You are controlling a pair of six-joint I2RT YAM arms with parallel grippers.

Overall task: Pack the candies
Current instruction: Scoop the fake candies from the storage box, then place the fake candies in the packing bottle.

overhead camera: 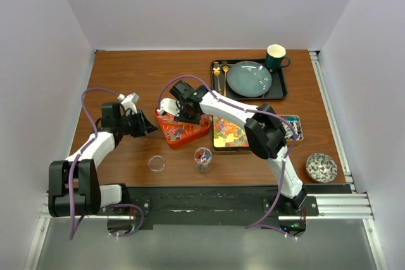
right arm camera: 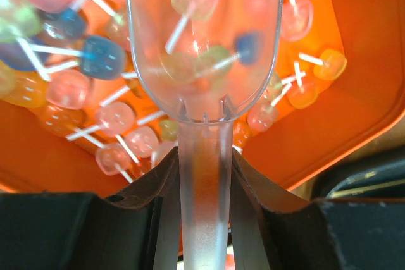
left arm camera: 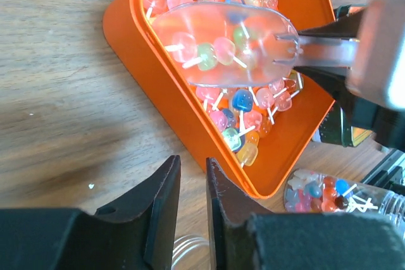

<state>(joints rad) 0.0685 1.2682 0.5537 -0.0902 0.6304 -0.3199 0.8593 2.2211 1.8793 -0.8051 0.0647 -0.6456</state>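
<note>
An orange triangular tray [overhead camera: 197, 132] holds many small candies on white sticks [left arm camera: 243, 102], pink, blue, green and orange. My right gripper [overhead camera: 180, 117] is shut on the handle of a clear plastic scoop [right arm camera: 202, 42]. The scoop bowl [left arm camera: 221, 42] is over the tray with several candies in it. My left gripper [overhead camera: 150, 126] is at the tray's left corner; its fingers [left arm camera: 164, 188] stand almost together with nothing between them, just short of the tray rim [left arm camera: 145, 55]. A small clear jar [overhead camera: 202, 158] partly filled with candies stands in front of the tray.
The jar's clear lid [overhead camera: 156, 164] lies on the table near the left. A flat tray of gummy bits [overhead camera: 230, 132] and wrapped pieces [overhead camera: 291, 126] is at the right. A black tray [overhead camera: 281, 90] with plate, gold cutlery and green mug is behind. A patterned bowl [overhead camera: 321, 167] sits at the front right.
</note>
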